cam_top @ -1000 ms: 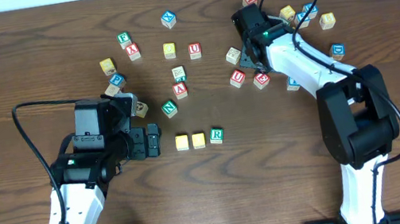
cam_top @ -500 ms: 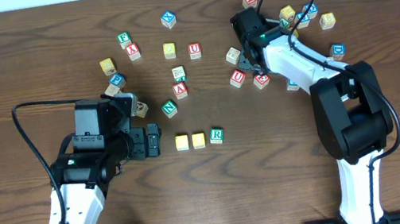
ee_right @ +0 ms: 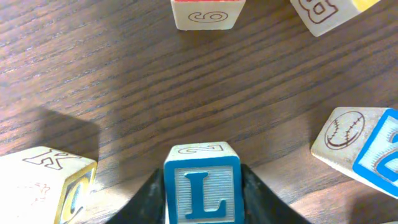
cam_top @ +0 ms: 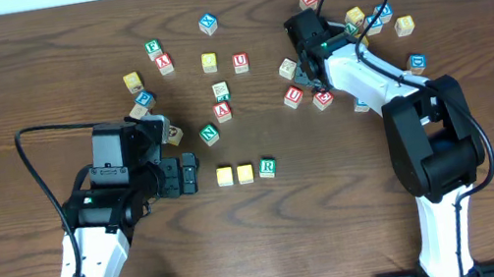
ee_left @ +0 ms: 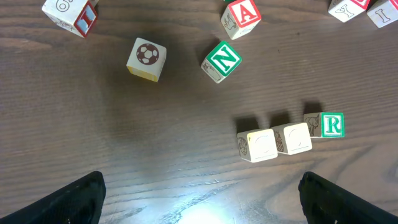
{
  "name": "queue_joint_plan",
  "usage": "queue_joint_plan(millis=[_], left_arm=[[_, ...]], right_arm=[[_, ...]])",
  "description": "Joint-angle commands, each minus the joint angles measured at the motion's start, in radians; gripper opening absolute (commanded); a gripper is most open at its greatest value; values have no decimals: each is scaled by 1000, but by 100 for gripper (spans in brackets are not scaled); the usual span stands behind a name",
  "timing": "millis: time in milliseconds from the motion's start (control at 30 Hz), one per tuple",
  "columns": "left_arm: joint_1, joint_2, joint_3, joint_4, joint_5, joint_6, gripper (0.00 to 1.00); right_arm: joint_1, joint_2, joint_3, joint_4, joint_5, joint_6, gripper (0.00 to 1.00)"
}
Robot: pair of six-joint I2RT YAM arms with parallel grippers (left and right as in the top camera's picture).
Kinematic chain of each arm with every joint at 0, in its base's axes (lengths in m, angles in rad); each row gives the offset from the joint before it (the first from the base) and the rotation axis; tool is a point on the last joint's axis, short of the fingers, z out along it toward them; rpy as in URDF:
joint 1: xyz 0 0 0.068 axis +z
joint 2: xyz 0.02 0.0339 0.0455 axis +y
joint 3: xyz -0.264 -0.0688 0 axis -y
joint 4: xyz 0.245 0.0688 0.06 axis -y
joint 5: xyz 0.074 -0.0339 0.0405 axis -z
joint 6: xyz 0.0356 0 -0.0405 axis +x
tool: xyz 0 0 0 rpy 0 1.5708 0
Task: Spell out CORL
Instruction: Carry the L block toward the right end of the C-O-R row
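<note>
Here, right gripper [ee_right: 203,196] clamped on blue L cube [ee_right: 202,185], left gripper [ee_left: 202,199] spread wide, empty, yellow cubes [ee_left: 258,145] beside R cube [ee_left: 331,124].

Two yellow cubes [cam_top: 224,175] [cam_top: 245,172], R cube [cam_top: 267,166] in row; L cube [ee_right: 202,193] upright, gripped

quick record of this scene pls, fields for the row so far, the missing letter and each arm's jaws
row so far: first yellow cube, second yellow cube, green R cube, side by side
missing letter: blue L cube, not yet in the row
right jaws: shut on the blue L cube
left jaws: open, empty, near the row's yellow end
distractor: green N cube, apart from the row
</note>
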Motion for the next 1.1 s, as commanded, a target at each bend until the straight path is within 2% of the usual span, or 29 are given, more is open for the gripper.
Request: queue_joint_plan(millis=[0, 600, 1067], left_arm=[[5, 2, 0, -2, 5, -1, 98], [5, 2, 0, -2, 5, -1, 98], [5, 2, 0, -2, 5, -1, 98]], right_arm=[[-5, 13, 11, 0, 31, 6, 28], [-5, -3, 12, -9, 34, -18, 12], [6, -129, 12, -70, 34, -61, 5]])
